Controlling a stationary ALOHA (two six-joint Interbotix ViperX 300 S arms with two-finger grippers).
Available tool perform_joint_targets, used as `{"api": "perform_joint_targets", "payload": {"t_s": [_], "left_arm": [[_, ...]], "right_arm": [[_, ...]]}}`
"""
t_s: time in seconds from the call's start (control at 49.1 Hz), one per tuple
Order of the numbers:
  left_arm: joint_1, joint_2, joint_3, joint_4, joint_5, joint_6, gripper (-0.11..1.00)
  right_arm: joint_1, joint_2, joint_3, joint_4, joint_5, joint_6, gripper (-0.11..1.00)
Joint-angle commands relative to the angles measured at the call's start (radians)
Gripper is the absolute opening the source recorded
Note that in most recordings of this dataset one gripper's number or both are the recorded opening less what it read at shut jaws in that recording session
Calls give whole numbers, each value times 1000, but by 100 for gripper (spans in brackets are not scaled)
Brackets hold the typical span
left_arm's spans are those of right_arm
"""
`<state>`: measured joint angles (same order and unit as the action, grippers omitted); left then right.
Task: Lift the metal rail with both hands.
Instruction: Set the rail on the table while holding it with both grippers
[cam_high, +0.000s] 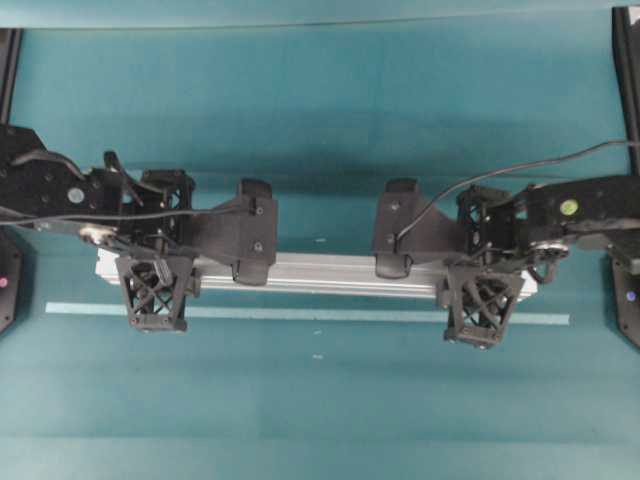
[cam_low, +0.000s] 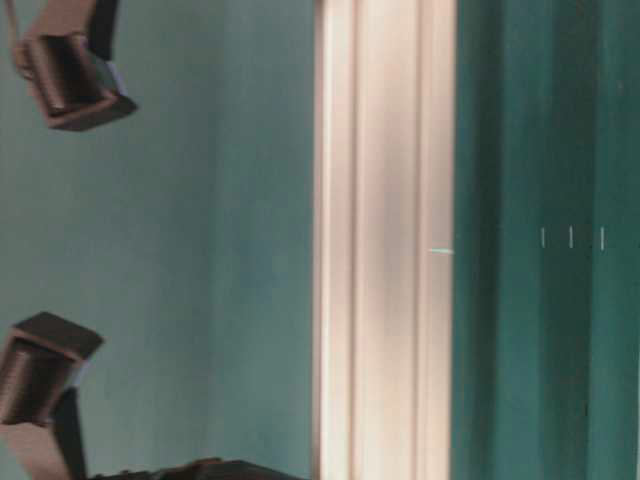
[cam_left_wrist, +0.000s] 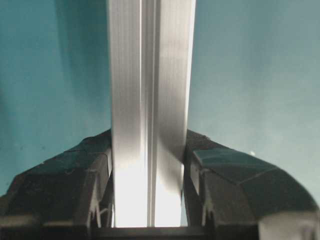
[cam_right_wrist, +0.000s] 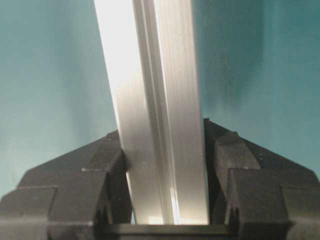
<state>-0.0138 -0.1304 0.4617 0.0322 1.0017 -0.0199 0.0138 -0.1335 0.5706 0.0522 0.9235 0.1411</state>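
The metal rail (cam_high: 320, 273) is a long grooved silver bar lying level across the overhead view. My left gripper (cam_high: 160, 262) is shut on it near its left end. My right gripper (cam_high: 485, 270) is shut on it near its right end. In the left wrist view the rail (cam_left_wrist: 150, 75) runs straight up between the black fingers (cam_left_wrist: 90, 170), which press both its sides. In the right wrist view the rail (cam_right_wrist: 155, 75) leans slightly left between the fingers (cam_right_wrist: 235, 160). Its shadow lies well apart from it on the table, so it hangs above the table. It stands as a wide vertical band in the table-level view (cam_low: 385, 240).
A thin pale tape strip (cam_high: 300, 313) lies on the teal table (cam_high: 320, 400) just in front of the rail. Black arm mounts stand at the left edge (cam_high: 8, 280) and right edge (cam_high: 625, 300). Finger parts show at the left in the table-level view (cam_low: 70, 70).
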Motion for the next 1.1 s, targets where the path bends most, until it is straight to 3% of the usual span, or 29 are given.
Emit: {"api": "perform_joint_targets", "payload": {"t_s": [0.0,0.53,1.08], "left_arm": [[-8,-3,5,-3,-46,-3,28],[-8,64,114,-3,-206,-6,28],[-6,143,132,-3,-291,-8,28]], "right_arm": [[-3,14,0,-2,-23,2,38],[0,75,80,-2,-152,2,38],[6,161,115,-2,-281,-5,38]]}}
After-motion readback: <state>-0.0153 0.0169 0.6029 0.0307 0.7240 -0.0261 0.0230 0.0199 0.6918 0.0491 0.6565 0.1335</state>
